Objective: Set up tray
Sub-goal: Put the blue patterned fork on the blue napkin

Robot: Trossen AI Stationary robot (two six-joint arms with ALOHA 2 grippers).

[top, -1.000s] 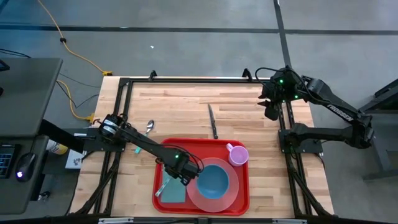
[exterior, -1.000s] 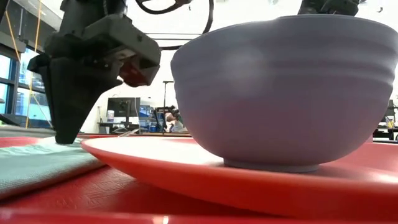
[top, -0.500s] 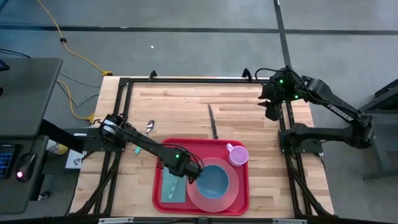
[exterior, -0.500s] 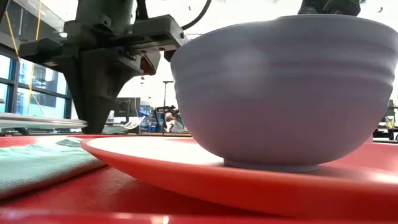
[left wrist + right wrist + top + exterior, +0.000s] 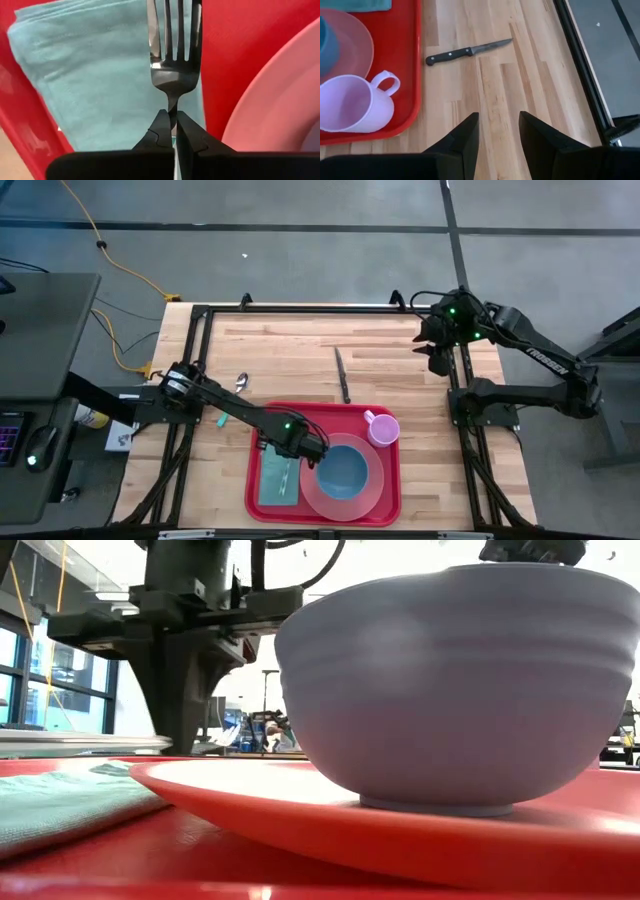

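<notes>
On the pale wooden slatted surface (image 5: 300,355), the large red plastic rectangular tray (image 5: 385,498) with rounded corners and a raised rim lies at the near edge. It looks stiff, light and smooth; its rim seems the best place to take hold of it.

Within the tray, toward its right end, sits a round pink plastic plate (image 5: 368,490) carrying a blue-grey ribbed bowl (image 5: 343,470). A folded teal cloth napkin (image 5: 270,485) lies just left of the plate, and a pale lilac plastic mug (image 5: 382,428) stands at the tray's far right corner.

Above the napkin hangs the left gripper (image 5: 172,131), its jaws pinching the neck of a silver metal fork (image 5: 172,55); the fork's handle is hidden. Well away from the tray, at the surface's far right corner, waits the right gripper (image 5: 498,131), jaws spread and holding nothing.

Just beyond the tray's far rim lies a black-handled steel knife (image 5: 342,375), and farther left a silver spoon (image 5: 240,384), small and hard to make out. From table height the bowl blocks most of the tray.
</notes>
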